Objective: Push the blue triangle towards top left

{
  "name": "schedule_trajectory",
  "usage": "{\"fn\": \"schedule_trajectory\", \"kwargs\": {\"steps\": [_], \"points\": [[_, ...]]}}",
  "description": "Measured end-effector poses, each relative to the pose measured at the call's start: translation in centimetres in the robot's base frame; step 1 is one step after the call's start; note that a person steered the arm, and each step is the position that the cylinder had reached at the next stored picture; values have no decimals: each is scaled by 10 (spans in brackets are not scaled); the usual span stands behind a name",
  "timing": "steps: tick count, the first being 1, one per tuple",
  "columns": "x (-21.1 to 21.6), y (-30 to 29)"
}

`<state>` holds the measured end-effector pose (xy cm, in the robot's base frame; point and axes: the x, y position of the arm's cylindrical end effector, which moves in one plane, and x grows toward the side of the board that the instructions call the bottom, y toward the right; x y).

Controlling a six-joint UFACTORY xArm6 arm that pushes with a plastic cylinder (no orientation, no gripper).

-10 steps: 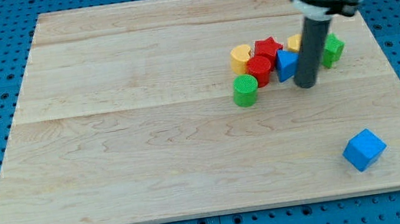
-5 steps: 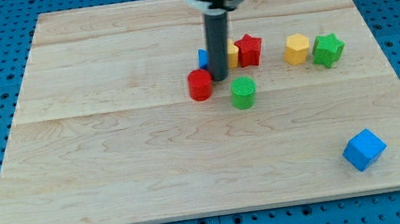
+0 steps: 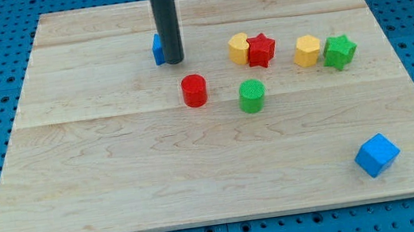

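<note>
The blue triangle (image 3: 157, 49) lies on the wooden board (image 3: 118, 168) in the upper middle, mostly hidden behind my rod. Only its left edge shows. My tip (image 3: 174, 60) rests on the board right against the triangle's right side. The rod rises straight up out of the view's top.
A red cylinder (image 3: 194, 90) and a green cylinder (image 3: 252, 96) lie below and right of my tip. A yellow block (image 3: 239, 48), a red star (image 3: 261, 49), a second yellow block (image 3: 307, 51) and a green star (image 3: 339, 51) form a row to the right. A blue cube (image 3: 376, 154) sits at bottom right.
My tip swept from the right cluster up and left, carrying the blue triangle with it. The red cylinder was shoved left and left behind; the yellow block and red star shifted.
</note>
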<state>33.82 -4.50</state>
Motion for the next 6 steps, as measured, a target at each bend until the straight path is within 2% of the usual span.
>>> {"fn": "schedule_trajectory", "kwargs": {"steps": [1,2,3,4,5,6], "points": [[-32,25],[-42,-5],[-35,-90],[-22,-78],[-42,-47],[-17,-11]]}}
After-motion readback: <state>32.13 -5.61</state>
